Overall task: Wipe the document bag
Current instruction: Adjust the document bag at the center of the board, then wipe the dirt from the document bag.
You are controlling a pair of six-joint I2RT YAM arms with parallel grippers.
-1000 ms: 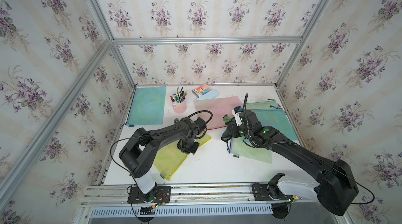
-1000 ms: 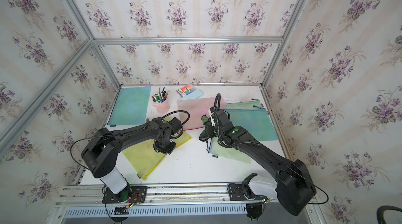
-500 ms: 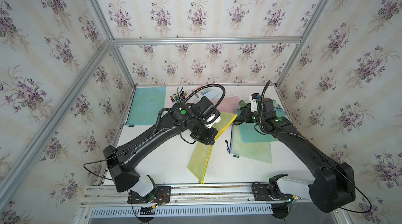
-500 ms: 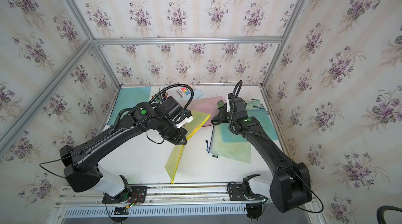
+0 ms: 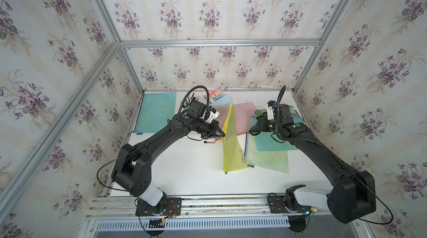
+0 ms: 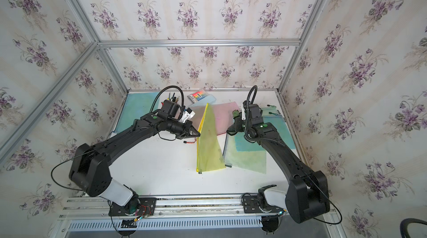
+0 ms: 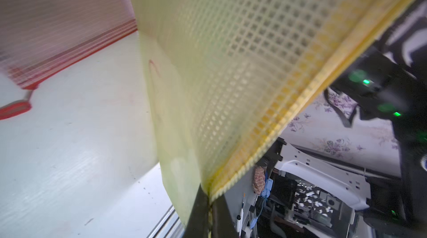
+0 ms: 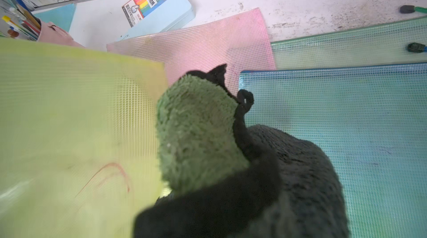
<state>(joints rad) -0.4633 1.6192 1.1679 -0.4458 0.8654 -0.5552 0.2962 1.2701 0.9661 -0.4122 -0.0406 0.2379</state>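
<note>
Yellow mesh: the document bag (image 5: 232, 149) is standing on edge near the middle of the table (image 5: 184, 174), with its lower end resting on the tabletop toward the front edge and its zipper side rising toward the back.
Left gripper (image 5: 222, 134): it is pinching the bag's zipper edge and holding the sheet upright. In the left wrist view the fingers (image 7: 198, 211) are clamping the yellow seam.
Red mark (image 8: 108, 174): a curved scribble is showing on the face of the bag that is turned toward the right arm.
Right gripper (image 5: 260, 124): it is hanging just beside that face, closed on a cloth, with the fingers hiding under the fabric.
Cloth (image 8: 198, 132): green pile on one side and dark on the other, it is drooping close to the bag. I cannot tell whether it is touching.
Pink bag (image 5: 242, 116): it is lying flat behind the yellow sheet, toward the back edge.
Blue bag (image 5: 272, 143): it is lying flat by the right edge, overlapping a pale green bag (image 5: 268, 159).
Teal bag (image 5: 157, 112): it is lying at the back left corner.
Pen cup (image 8: 53, 33) and sticky notes (image 8: 150, 1): they are sitting along the back edge.
</note>
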